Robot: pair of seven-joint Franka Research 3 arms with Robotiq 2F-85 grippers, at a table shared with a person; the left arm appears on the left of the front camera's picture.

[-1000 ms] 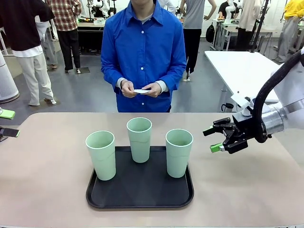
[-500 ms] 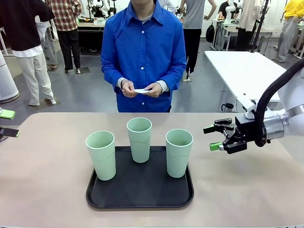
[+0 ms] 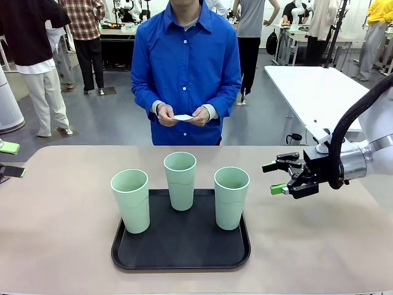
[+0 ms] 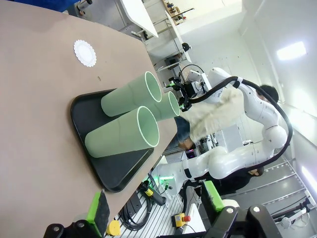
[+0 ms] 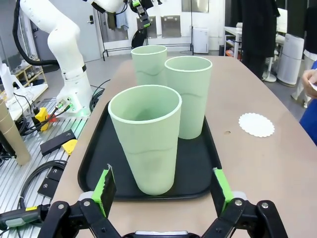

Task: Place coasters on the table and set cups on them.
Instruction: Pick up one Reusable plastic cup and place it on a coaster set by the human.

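Note:
Three mint-green cups stand on a black tray (image 3: 184, 258): left cup (image 3: 130, 200), middle cup (image 3: 180, 179), right cup (image 3: 231, 196). My right gripper (image 3: 275, 178) hovers open just right of the right cup, pointing at it. In the right wrist view the nearest cup (image 5: 148, 144) stands ahead of the open gripper (image 5: 163, 191), apart from it. My left gripper (image 3: 7, 160) is open at the table's (image 3: 61, 246) far left edge, and from its wrist the gripper (image 4: 156, 213) faces the cups (image 4: 124, 136). One coaster (image 5: 256, 124) (image 4: 84, 52) lies on the table beyond the tray. The person holds more coasters (image 3: 182, 117) in both hands.
The person in a blue shirt (image 3: 184, 67) stands at the far side. A white table (image 3: 313, 86) is at the back right. Open tabletop lies on both sides of the tray and in front of it.
My right gripper has edged slightly left towards the right cup and levelled out. The cups and left gripper have not moved.

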